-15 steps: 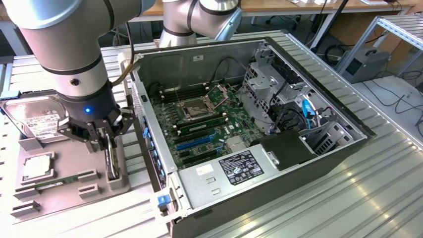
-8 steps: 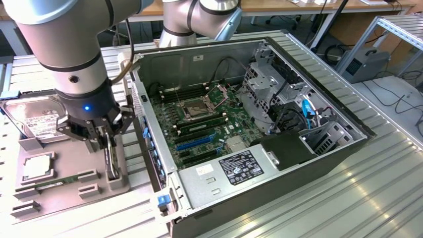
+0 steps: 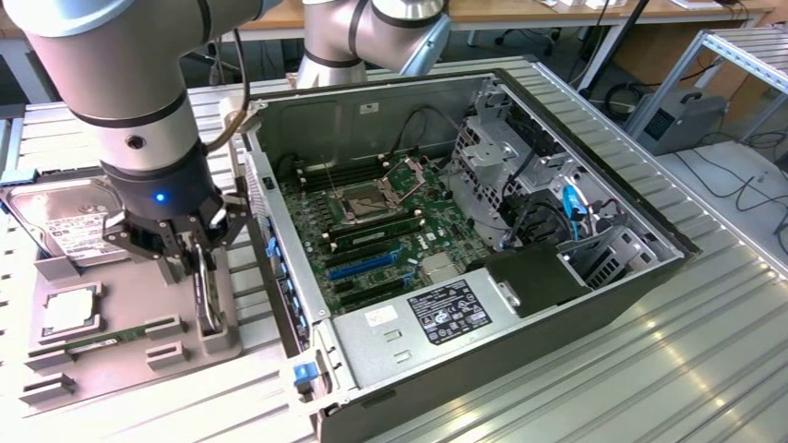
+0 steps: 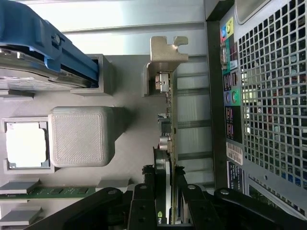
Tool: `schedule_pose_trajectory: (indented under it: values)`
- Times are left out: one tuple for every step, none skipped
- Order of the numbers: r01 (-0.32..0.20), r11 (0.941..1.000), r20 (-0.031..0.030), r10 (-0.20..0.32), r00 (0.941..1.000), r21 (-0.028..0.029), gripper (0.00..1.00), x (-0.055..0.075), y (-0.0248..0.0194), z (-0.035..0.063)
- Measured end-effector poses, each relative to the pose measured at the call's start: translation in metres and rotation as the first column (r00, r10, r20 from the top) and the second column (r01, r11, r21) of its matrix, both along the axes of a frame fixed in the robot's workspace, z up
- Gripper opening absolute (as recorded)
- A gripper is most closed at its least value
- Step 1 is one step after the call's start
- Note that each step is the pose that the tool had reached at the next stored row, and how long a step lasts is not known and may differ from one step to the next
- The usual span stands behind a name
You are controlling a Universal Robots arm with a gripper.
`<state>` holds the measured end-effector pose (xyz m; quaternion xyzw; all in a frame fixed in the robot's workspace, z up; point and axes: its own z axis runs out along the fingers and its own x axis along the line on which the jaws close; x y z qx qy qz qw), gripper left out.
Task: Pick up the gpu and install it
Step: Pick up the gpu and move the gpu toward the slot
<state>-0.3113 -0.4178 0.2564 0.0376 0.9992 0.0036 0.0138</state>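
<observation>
Pick-up step: gripper (image 4: 166, 173) jaws clamped narrow on the gpu (image 4: 169, 120), which stands on edge between them, seated in the grey holder tray (image 4: 132, 143); freeing it calls for a straight, untilted pull.

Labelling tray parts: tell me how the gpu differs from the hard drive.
The gpu stands on edge, a thin card with a metal bracket; the hard drive is a boxy silver block showing its white label. The gpu sits between the fingers; the hard drive is untouched. Both rest in the grey tray.
</observation>
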Motion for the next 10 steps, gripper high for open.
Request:
schedule_pose_trajectory:
  values:
    - [0.0, 1.0, 0.0, 0.0, 1.0, -0.0001, 0.27, 0.0, 0.0, 0.0007]
    - [0.0, 1.0, 0.0, 0.0, 1.0, -0.0001, 0.27, 0.0, 0.0, 0.0011]
    - [0.0, 1.0, 0.0001, 0.0, 1.0, 0.0001, 0.27, 0.0, 0.0, 0.0014]
    - [0.0, 1.0, 0.0001, 0.0, 1.0, 0.0001, 0.27, 0.0, 0.0, 0.0018]
    - [0.0, 1.0, 0.0, 0.0, 1.0, -0.0001, 0.27, 0.0, 0.0, 0.0022]
    - [0.0, 1.0, 0.0, 0.0, 1.0, -0.0001, 0.27, 0.0, 0.0, 0.0026]
    - [0.0, 1.0, -0.0001, 0.0, 1.0, -0.0001, 0.27, 0.0, 0.0, 0.003]
    - [0.0, 1.0, 0.0, 0.0, 1.0, 0.0, 0.27, 0.0, 0.0, 0.0033]
    - [0.0, 1.0, 0.0, 0.0, 1.0, -0.0001, 0.27, 0.0, 0.0, 0.0037]
    - [0.0, 1.0, 0.0, 0.0, 1.0, -0.0001, 0.27, 0.0, 0.0, 0.0042]
